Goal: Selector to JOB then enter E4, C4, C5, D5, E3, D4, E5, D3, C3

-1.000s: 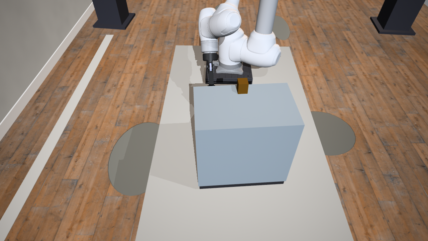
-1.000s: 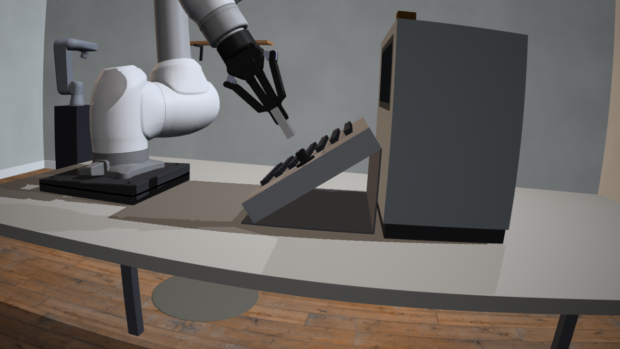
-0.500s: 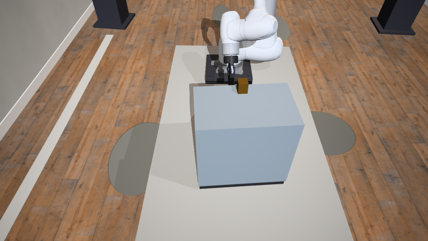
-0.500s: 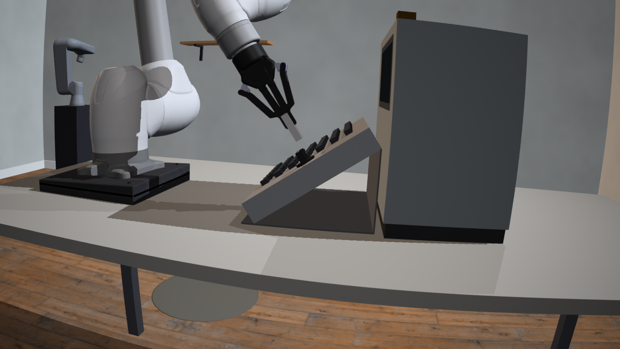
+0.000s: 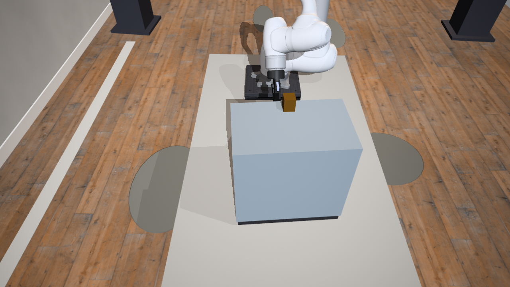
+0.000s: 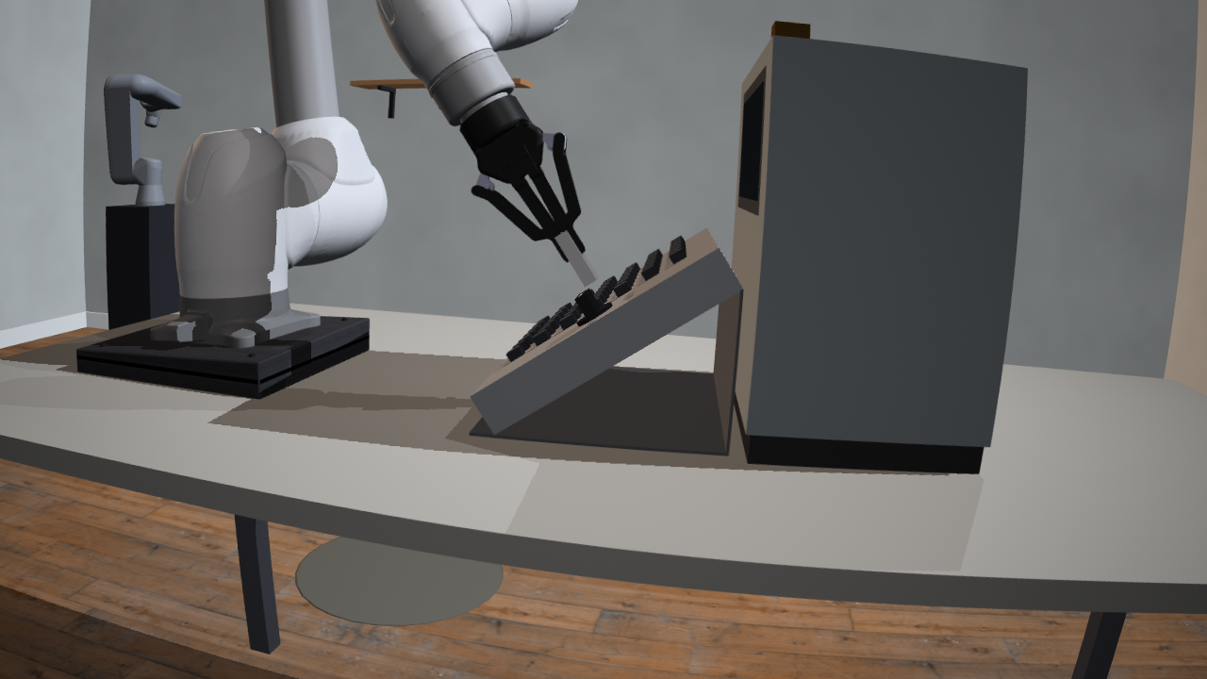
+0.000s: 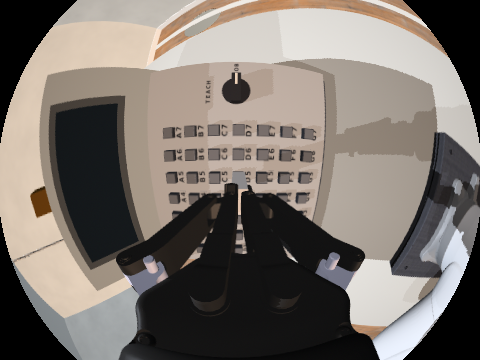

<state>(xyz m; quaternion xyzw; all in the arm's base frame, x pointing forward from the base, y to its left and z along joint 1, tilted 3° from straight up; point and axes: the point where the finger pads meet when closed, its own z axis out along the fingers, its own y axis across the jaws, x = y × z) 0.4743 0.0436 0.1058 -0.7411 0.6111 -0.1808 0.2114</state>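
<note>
The machine's sloped keypad (image 6: 607,324) carries several rows of dark keys (image 7: 239,155); none is lit. The round selector knob (image 7: 235,88) sits above the keys. Its handle points to the small label at its top, and the word TEACH is printed to its left. My gripper (image 6: 582,268) is shut and empty. Its tips hang just above the middle of the keypad. In the wrist view the tips (image 7: 239,186) cover a key in the third row, about the middle column. In the top view the gripper (image 5: 276,93) is behind the machine, which hides the keypad.
The tall grey machine cabinet (image 6: 868,244) stands right behind the keypad, with a dark screen (image 7: 90,180) facing me and a brown block (image 5: 289,102) on its top edge. My arm's black base plate (image 6: 227,346) is on the table's other end.
</note>
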